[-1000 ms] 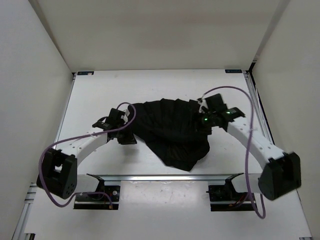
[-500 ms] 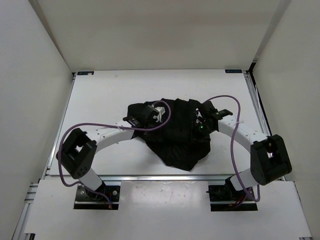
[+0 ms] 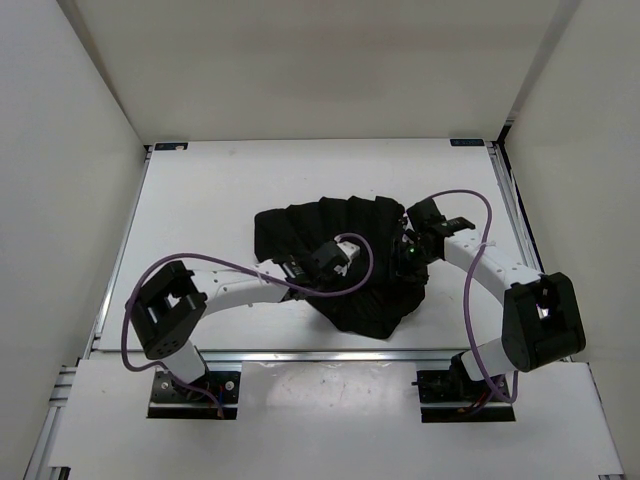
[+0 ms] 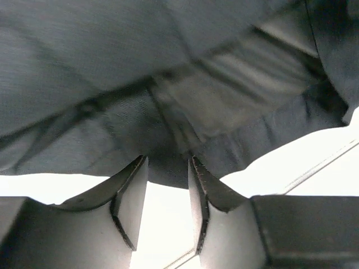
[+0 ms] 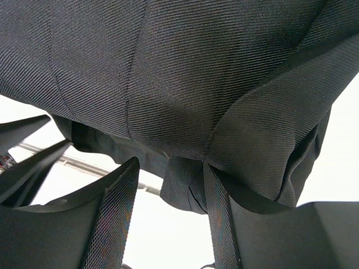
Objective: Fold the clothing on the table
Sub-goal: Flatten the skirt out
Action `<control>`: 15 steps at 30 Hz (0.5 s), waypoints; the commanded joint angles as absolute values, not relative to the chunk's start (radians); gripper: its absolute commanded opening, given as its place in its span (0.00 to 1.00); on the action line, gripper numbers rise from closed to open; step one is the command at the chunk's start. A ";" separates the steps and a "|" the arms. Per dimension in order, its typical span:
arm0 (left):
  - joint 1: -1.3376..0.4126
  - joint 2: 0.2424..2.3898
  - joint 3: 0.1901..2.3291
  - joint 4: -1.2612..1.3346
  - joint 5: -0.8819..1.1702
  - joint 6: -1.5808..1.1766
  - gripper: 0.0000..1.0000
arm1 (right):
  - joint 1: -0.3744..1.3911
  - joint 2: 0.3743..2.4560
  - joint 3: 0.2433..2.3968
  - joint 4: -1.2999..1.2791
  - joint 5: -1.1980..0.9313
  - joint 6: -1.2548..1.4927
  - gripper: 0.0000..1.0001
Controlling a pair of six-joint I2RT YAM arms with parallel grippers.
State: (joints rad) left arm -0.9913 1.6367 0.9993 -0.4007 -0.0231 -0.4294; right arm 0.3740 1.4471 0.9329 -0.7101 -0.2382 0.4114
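Note:
The black pleated clothing [image 3: 305,228] lies bunched in the middle of the white table [image 3: 200,190]. My left gripper [image 3: 335,257] reaches over its near-middle part. In the left wrist view, the left gripper [image 4: 167,163] is open, with the fabric [image 4: 112,56] hanging just past its fingertips and white table showing between the fingers. My right gripper [image 3: 410,250] sits at the clothing's right edge. Seen from the right wrist, this gripper [image 5: 171,168] is open, and a fold of cloth [image 5: 168,67] droops between the fingers, against the right one only.
White walls enclose the table on three sides. A metal rail [image 3: 320,354] runs along the near edge, with both arm bases in front of it. Purple cables [image 3: 480,215] loop over each arm. Bare tabletop lies left of and behind the clothing.
My left arm has swept right from the clothing's left edge to over its middle, and its jaws have widened. The right jaws have narrowed a little at the right edge.

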 commanded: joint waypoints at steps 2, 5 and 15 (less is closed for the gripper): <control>-1.064 1.669 1.031 -0.410 -0.161 -0.391 0.46 | 0.374 1.453 0.976 -0.746 -0.244 0.397 0.55; -1.086 1.695 1.046 -0.399 -0.190 -0.380 0.46 | 0.371 1.463 0.988 -0.749 -0.250 0.393 0.56; -1.046 1.675 1.052 -0.428 -0.301 -0.390 0.00 | 0.350 1.451 0.939 -0.733 -0.317 0.387 0.50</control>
